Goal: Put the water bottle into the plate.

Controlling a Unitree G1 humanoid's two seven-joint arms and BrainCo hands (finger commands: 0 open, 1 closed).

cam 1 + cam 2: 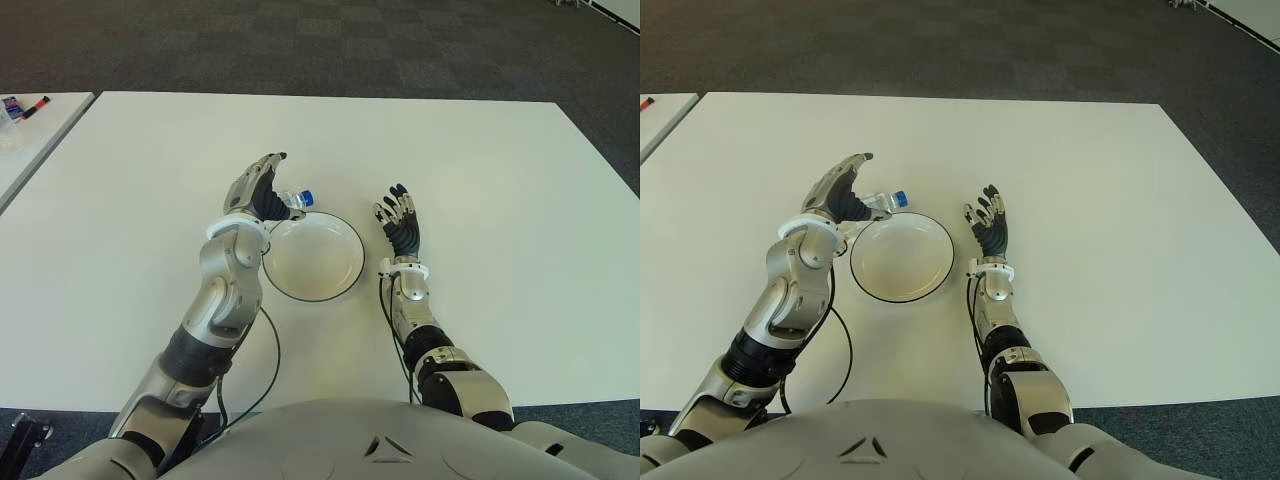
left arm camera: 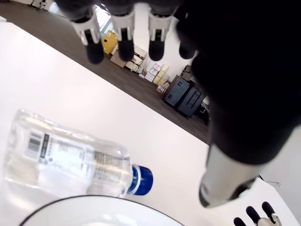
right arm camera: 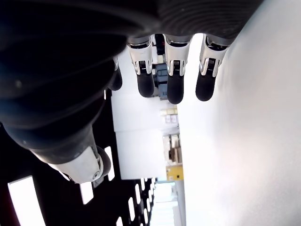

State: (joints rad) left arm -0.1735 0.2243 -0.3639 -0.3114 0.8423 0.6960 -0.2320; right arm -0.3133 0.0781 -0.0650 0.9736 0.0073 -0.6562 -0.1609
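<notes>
Water bottle (image 2: 70,157) lies on its side on the white worktop (image 1: 520,200), just beyond the far-left rim of the plate (image 1: 312,258), blue cap (image 2: 140,180) pointing toward the plate's far edge. Not in the plate yet. Whether it touches the rim, I cannot tell.

My left hand (image 1: 255,190) is over the bottle, fingers (image 2: 123,35) spread and extended, thumb apart, nothing held. The left wrist view shows clear worktop between fingertips and bottle body, so no contact. My right hand (image 1: 400,222) shows on the other side of the plate, to its right, fingers straight and relaxed, holding nothing.

Handling, as I judge it: small clear plastic bottle, thin-walled, labelled; looks light, though how full it is I cannot make out. Round and lying down, so it will likely roll if nudged from one side. Smooth plastic, probably a bit slippery; walls may dent under a hard squeeze.

Best hold: across the labelled mid-body, fingers on the far side and thumb on the near side, closing evenly. Avoid the cap and neck: too narrow, and it would swing. Moderate squeeze only.
</notes>
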